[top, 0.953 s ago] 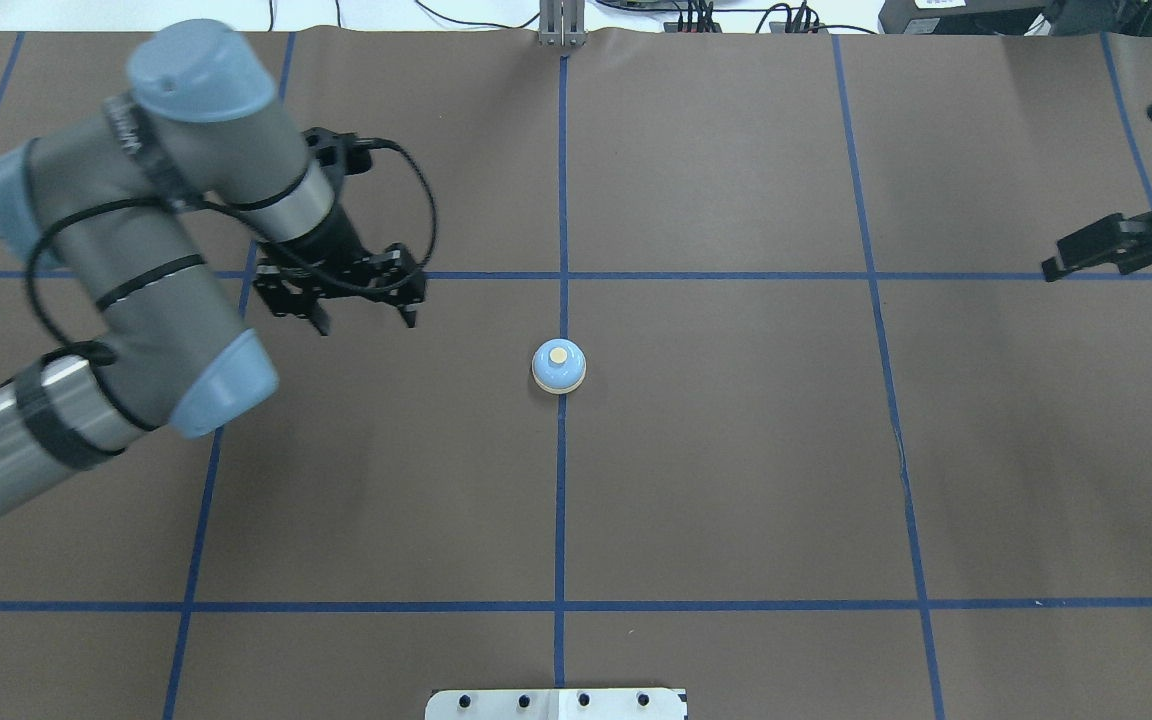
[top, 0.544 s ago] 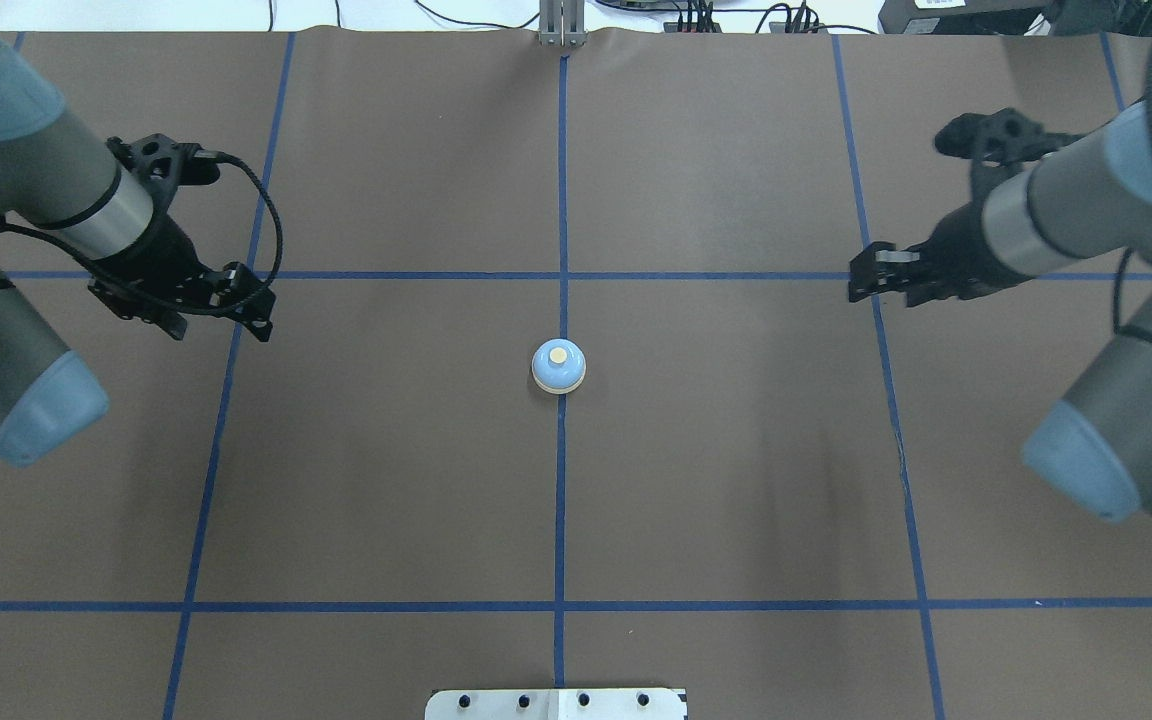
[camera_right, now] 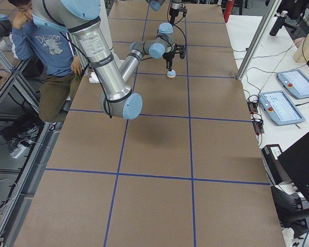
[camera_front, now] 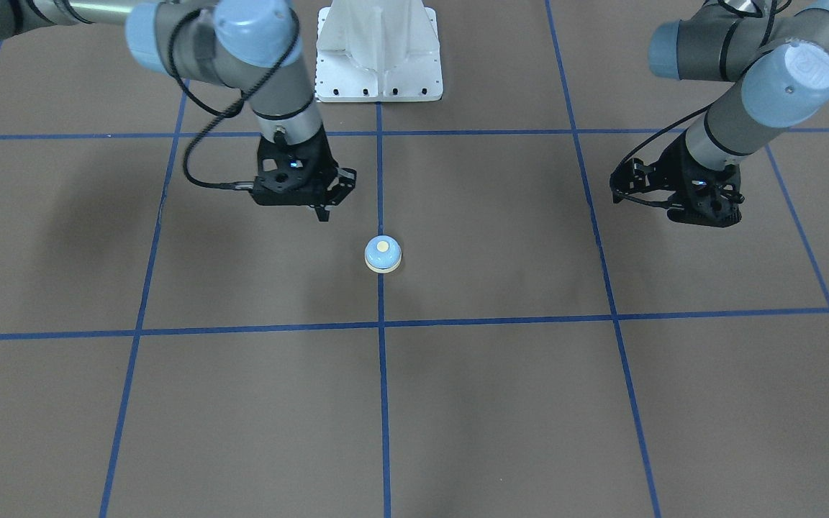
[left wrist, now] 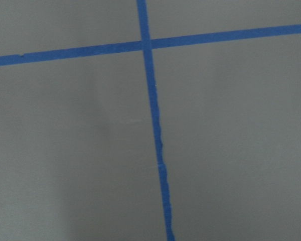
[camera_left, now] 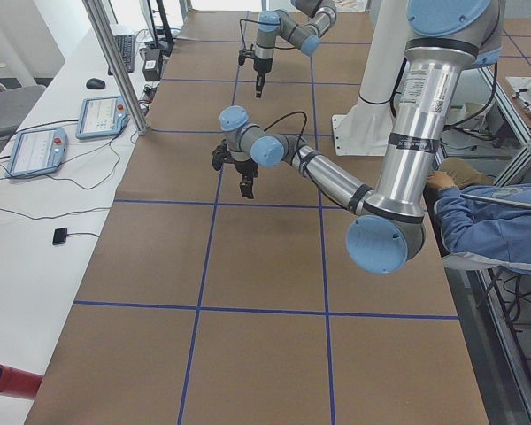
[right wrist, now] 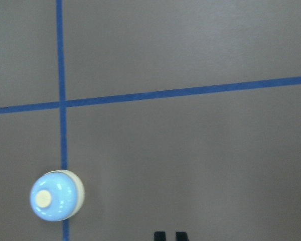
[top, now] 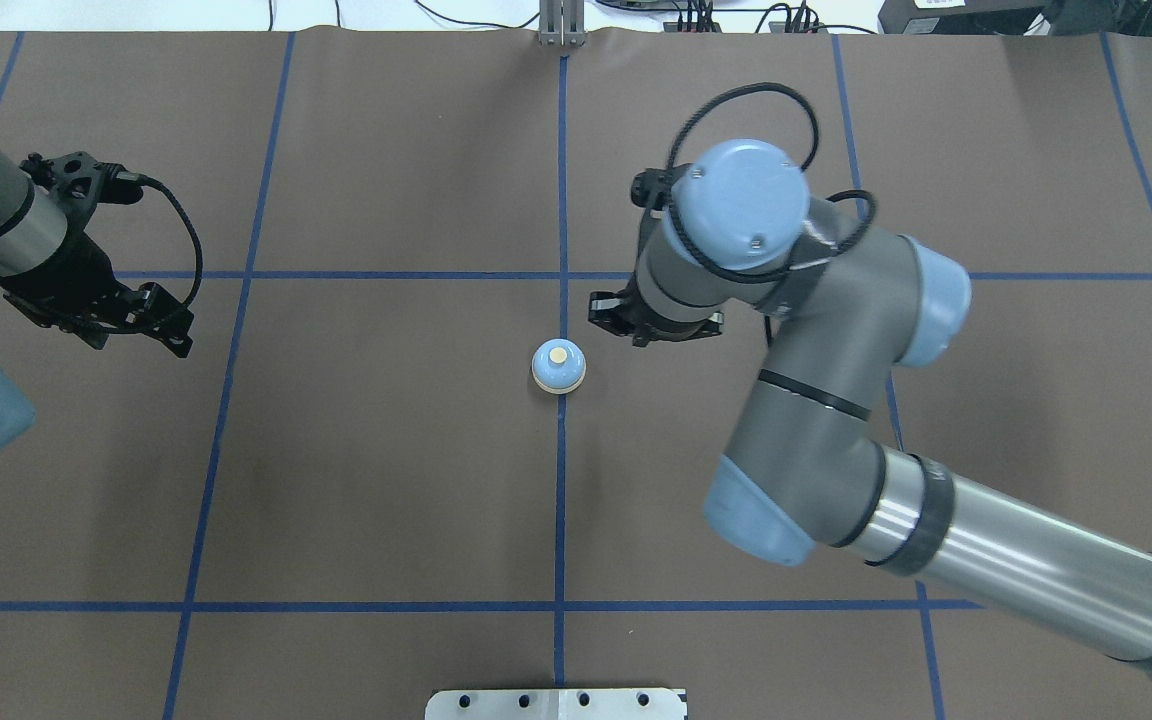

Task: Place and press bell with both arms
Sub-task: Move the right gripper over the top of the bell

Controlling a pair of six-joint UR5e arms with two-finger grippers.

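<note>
The light-blue bell [top: 558,367] with a cream button stands upright on the brown mat, on the centre tape line. It also shows in the front view [camera_front: 383,254], the right side view [camera_right: 171,74] and the right wrist view [right wrist: 56,195]. My right gripper [top: 621,328] hovers just right of and beyond the bell, not touching it. In the right wrist view its tips [right wrist: 170,236] sit close together, so it is shut and empty. My left gripper [top: 139,343] is far to the left, open and empty. The left wrist view shows only mat and tape.
The white bolted pedestal [camera_front: 378,50] stands at the robot's side of the table. Blue tape lines [top: 561,500] grid the mat. A seated person [camera_right: 41,41] is beside the table near the robot base, and tablets [camera_right: 280,105] lie on a side bench.
The left arm has drawn back from near the bell to the far left. The right arm has swept in from the right edge to beside the bell. The bell has not moved.
</note>
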